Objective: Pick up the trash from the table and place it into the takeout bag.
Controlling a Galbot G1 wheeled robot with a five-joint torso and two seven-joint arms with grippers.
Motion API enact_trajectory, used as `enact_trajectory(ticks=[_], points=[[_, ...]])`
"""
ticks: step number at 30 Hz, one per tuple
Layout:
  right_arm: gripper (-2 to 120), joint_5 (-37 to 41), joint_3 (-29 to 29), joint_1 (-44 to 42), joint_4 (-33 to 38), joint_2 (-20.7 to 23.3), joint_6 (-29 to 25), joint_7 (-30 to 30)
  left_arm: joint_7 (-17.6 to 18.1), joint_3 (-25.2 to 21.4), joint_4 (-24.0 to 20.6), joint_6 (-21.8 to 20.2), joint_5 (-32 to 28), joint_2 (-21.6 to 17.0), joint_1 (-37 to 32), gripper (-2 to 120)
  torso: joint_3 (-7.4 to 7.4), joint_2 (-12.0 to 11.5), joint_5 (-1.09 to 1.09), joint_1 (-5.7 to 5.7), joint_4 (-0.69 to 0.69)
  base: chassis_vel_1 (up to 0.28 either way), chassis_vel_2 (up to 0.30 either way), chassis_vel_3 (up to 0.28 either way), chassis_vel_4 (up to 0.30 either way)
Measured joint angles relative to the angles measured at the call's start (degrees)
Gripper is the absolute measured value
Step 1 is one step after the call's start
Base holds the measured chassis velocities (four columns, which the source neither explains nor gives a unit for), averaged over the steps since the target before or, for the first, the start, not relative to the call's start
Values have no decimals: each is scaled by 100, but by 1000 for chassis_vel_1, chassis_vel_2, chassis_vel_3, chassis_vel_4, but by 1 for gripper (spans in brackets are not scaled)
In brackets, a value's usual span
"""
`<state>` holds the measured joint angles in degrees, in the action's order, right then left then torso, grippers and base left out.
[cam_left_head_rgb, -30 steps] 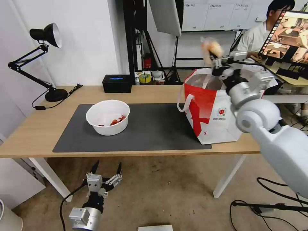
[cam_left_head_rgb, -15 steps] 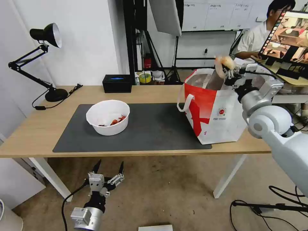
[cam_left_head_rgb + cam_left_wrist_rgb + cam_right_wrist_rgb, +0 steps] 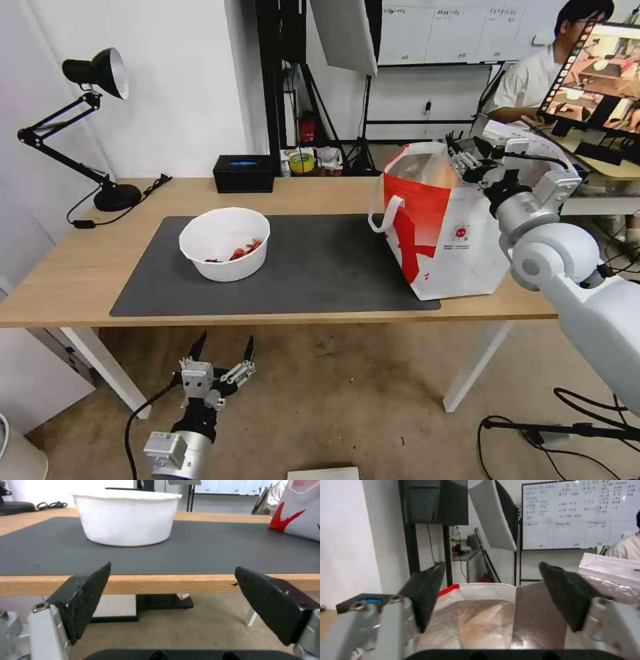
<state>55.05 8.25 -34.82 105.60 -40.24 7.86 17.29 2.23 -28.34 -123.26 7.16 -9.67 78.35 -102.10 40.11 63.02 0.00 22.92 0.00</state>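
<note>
The takeout bag [image 3: 443, 233] stands open at the right end of the table [image 3: 67, 267], half on the dark mat [image 3: 320, 267]. My right gripper [image 3: 467, 148] hovers just over its mouth, open and holding nothing; between its fingers the right wrist view looks down on the foil lining [image 3: 486, 620]. A tan blur [image 3: 443, 175] sits inside the bag's mouth. The white bowl [image 3: 225, 243] with red scraps rests on the mat's left part. My left gripper [image 3: 225, 343] is open just in front of the table's front edge, facing the bowl [image 3: 126, 517].
A black box [image 3: 243, 173] stands at the table's back edge and a desk lamp [image 3: 100, 73] at the far left. A monitor [image 3: 600, 73] stands further back, to the right of the bag. Cables lie on the floor at the right.
My right gripper came down and to the right over the bag with the tan ball, then opened. The ball left the fingers and now shows in the bag's mouth. The left arm stayed put.
</note>
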Motion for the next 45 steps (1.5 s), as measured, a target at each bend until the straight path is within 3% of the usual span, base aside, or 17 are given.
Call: enact_trajectory(ticks=[3, 7, 17, 27, 34, 45], points=[[92, -27, 2, -37, 42, -38, 18, 4, 0, -36, -54, 1, -17, -30, -12, 100, 0, 0, 0, 0, 0, 0, 0, 0, 0], [100, -62, 30, -107, 109, -55, 24, 7, 0, -53, -91, 1, -26, -43, -17, 100, 0, 0, 0, 0, 0, 0, 0, 0, 0], [100, 11, 182, -418, 679, 38, 127, -6, 0, -58, -110, 1, -18, -10, -49, 100, 0, 0, 0, 0, 0, 0, 0, 0, 0], [100, -71, 467, -1580, 1915, 139, 272, 128, 0, -83, -180, 5, -5, 36, -75, 100, 0, 0, -1, 0, -1, 0, 0, 0, 0], [100, -609, 742, -2568, 2529, -5, 239, 370, -2, -130, -290, 15, 21, 51, -161, 100, -1, 0, 0, 0, 0, 0, 0, 0, 0], [100, -1567, 858, -4003, 2598, -344, -221, 385, -5, -141, -327, 108, 70, 76, -251, 100, -1, 1, 0, -1, -1, 0, 0, 0, 0]])
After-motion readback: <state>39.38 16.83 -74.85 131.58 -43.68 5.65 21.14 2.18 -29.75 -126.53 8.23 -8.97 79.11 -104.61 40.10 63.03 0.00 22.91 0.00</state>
